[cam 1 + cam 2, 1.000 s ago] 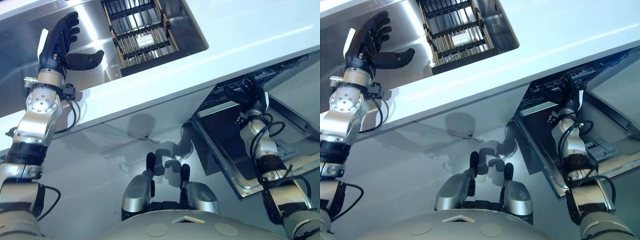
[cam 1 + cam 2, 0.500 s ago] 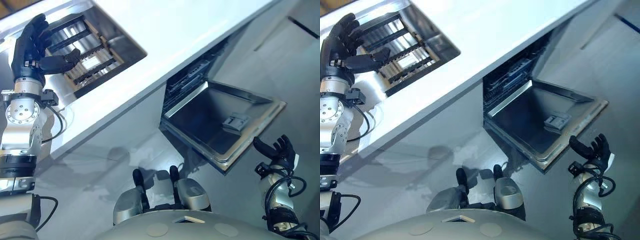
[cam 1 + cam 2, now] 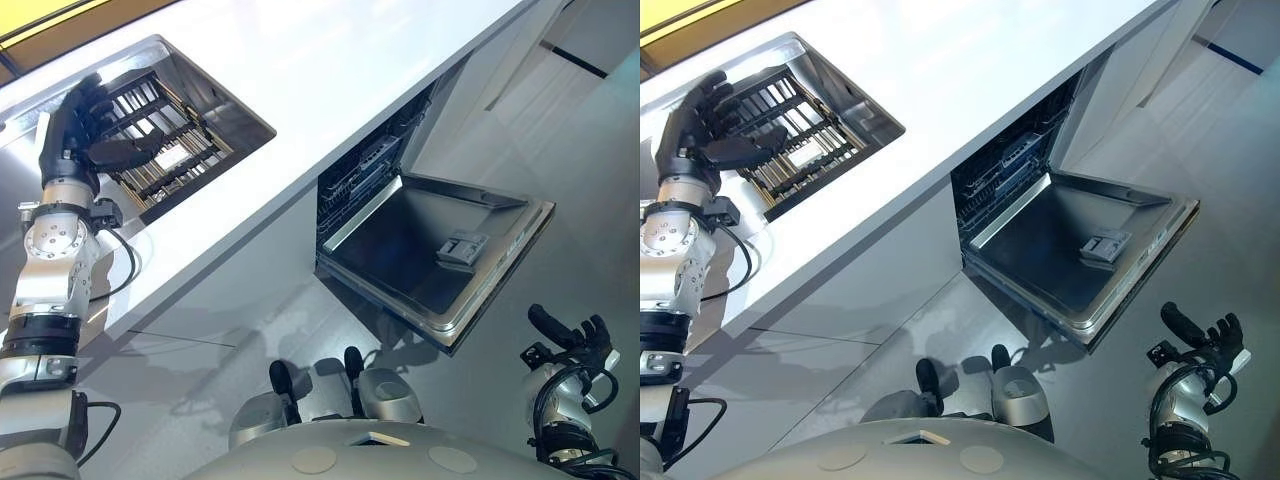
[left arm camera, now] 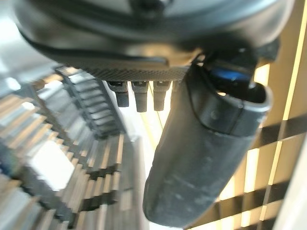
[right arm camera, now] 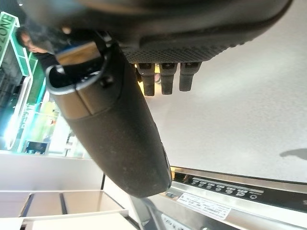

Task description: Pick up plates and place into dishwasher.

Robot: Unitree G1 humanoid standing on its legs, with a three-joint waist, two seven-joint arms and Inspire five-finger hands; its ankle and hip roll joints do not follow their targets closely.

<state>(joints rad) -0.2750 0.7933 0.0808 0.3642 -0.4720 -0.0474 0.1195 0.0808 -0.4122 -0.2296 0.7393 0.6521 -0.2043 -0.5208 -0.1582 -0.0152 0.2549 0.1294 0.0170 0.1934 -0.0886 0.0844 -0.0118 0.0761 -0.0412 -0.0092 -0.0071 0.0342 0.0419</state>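
No plate shows in these views. My left hand (image 3: 82,128) hangs open over the black dish rack (image 3: 170,150) inside the steel sink (image 3: 232,100); its thumb (image 4: 201,158) juts out and nothing lies in the hand. The dishwasher door (image 3: 400,240) stands lowered, with the wire rack (image 3: 360,172) visible inside the opening. My right hand (image 3: 572,338) floats open and bare, low at the right, just off the door's outer corner. In the right wrist view the door's control strip (image 5: 220,192) lies past the straight fingers (image 5: 163,79).
The white counter (image 3: 330,70) runs across above the dishwasher. A detergent compartment (image 3: 456,248) sits on the inner face of the door. The door juts out over the grey floor (image 3: 590,200) between my right hand and the cabinet front (image 3: 240,270).
The camera has swung, so the whole scene shifted. My right hand has left the dishwasher's opening and dropped low to the right, beyond the open door. The left hand stays over the sink rack.
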